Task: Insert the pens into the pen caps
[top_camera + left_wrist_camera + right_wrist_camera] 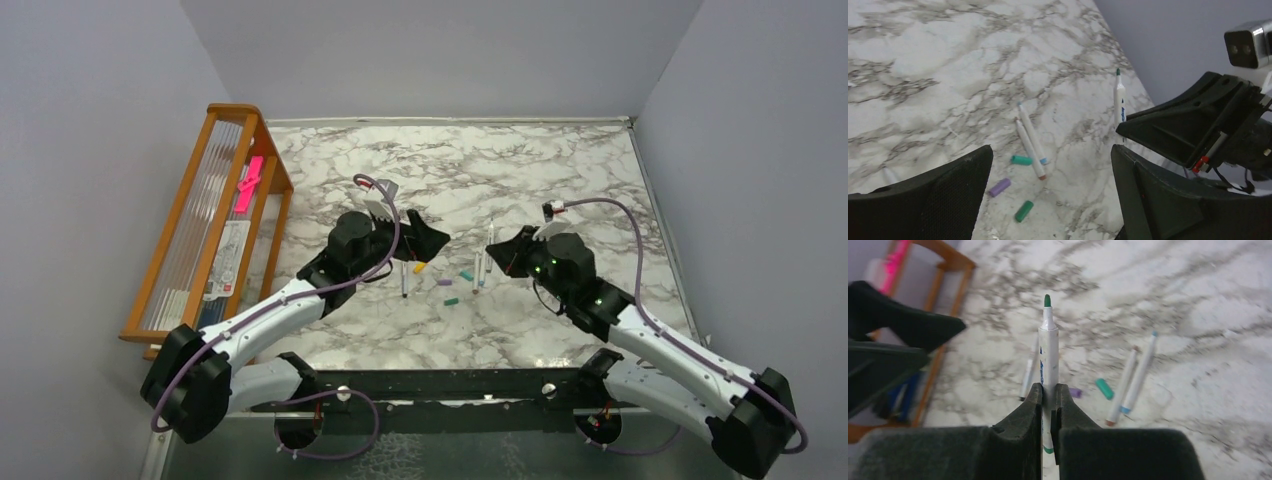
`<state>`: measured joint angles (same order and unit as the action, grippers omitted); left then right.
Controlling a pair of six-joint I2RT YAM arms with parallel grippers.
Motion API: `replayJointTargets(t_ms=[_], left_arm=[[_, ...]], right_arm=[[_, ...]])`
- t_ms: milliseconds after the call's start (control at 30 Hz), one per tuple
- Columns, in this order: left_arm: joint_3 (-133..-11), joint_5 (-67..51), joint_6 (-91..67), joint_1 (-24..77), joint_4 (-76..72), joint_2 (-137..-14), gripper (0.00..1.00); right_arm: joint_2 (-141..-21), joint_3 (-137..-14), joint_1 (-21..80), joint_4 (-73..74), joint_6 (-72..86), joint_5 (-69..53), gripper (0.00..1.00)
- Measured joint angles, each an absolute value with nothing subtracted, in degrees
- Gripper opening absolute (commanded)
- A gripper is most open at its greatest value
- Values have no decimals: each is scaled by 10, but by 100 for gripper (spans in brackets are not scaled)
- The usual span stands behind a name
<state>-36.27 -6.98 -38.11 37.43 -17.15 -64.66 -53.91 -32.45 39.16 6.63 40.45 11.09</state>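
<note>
While my right fingers clench the green-tipped pen, my left fingers hang released, empty; next, I judge: left takes the pen.

Marble table, lightly littered.
Between the fingers of the left gripper lie two pens side by side, a teal cap just beside them, a purple cap and a green cap nearer the fingertips.

The green-tipped pen's lower barrel is hidden within the right gripper — and the wooden rack behind is blurred, cut off by the left edge.
</note>
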Motion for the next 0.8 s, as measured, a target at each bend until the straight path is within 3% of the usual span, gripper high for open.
replayJointTargets(t_ms=[133,433,667,800], left_arm=[[-355,-141,-387,393,-230,-650,91],[-353,-229,-372,455,-321,-660,90],[-353,-234,-366,474,-352,-660,64],[-353,-233,-366,474,-359,-660,60]], right_arm=[[-458,-291,392,-33,390,30,1],[-427,-291,392,-143,406,-76,1],[-419,-291,392,-185,423,-111,1],[-418,-288,392,-191,429,-123,1]])
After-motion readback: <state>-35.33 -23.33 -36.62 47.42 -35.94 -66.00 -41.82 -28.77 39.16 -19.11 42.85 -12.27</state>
